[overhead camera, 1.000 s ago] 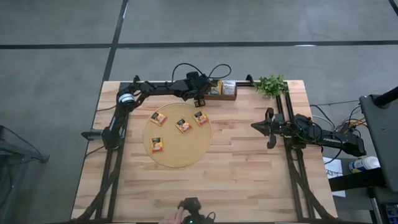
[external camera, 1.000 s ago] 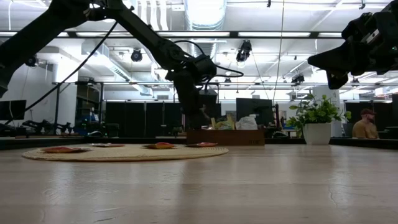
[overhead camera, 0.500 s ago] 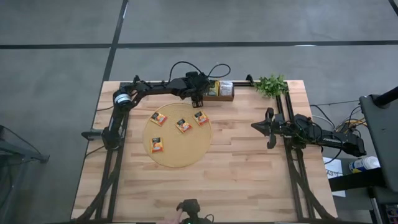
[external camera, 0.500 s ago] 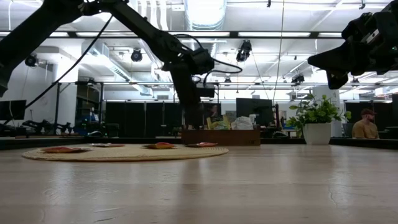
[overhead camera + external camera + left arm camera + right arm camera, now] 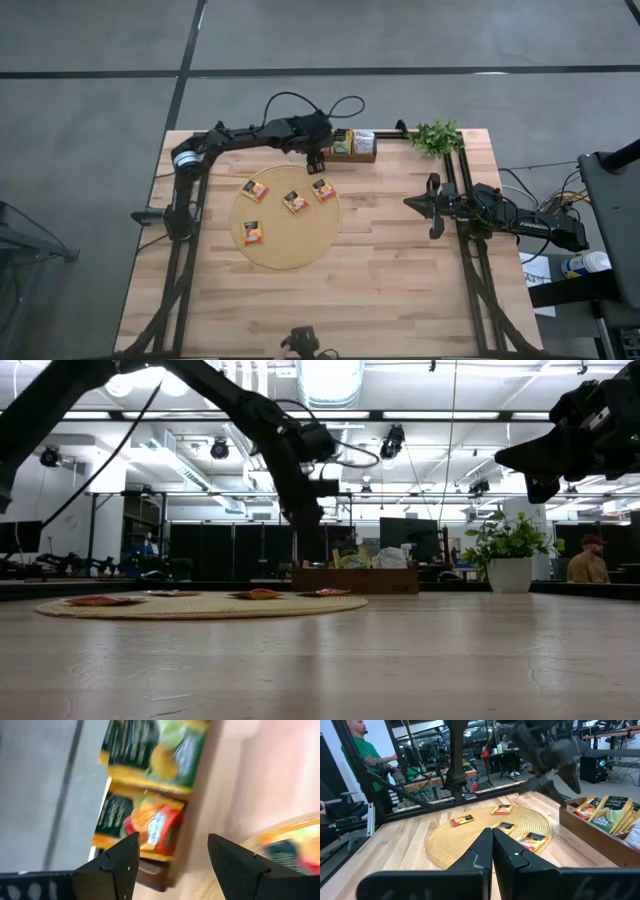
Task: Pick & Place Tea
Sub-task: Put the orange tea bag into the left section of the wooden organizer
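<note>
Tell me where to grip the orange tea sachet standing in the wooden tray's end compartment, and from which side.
Probably by its upper edge, from above. The orange tea sachet stands on edge in the brown wooden tray, leaning on the green-yellow sachet, so only its top rim is free. The open left gripper hovers near it.

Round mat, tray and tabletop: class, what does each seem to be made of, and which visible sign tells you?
Round mat: probably woven straw or similar fibre, matte tan with concentric rings. Tray: dark brown wood, by its look. Tabletop: pale wooden planks, with visible seams and grain.
</note>
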{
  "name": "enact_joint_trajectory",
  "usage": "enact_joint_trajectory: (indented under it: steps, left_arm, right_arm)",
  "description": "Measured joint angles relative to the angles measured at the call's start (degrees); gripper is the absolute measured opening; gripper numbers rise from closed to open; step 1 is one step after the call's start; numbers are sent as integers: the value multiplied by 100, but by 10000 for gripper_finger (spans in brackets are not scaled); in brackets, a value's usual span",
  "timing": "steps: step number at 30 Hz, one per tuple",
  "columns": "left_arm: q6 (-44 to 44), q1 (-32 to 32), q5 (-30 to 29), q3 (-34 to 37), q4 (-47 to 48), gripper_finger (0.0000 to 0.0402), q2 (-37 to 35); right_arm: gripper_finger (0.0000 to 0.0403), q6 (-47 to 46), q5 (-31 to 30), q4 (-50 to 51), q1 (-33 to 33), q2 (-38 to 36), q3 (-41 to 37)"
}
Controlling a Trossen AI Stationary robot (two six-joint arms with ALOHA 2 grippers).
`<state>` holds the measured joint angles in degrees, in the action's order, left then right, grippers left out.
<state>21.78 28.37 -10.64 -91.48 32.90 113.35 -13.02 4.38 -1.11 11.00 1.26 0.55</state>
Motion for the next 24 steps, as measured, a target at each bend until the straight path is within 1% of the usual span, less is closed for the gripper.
enact_joint_trajectory:
  steps: [3,8,14,17,19,24]
  left_arm:
    - [-115,19,464,0,28,227,-240]
    - [-269,30,866,0,260,227,-616]
    - [-283,36,1014,9,778,227,-951]
    - [-289,45,1291,98,1003,227,-1096]
    - [-306,43,1442,221,1036,227,-1226]
    - [-480,34,1547,704,1081,227,-1614]
  right_arm:
    - [9,0,0,-2,1,-2,-1]
    - [9,0,-1,-1,1,-2,-1]
    - [9,0,0,-2,2,0,-1]
    - [9,0,-2,-2,1,-2,-1]
    - [9,0,0,-2,2,-2,-1]
    - [9,0,0,-2,0,-2,-1]
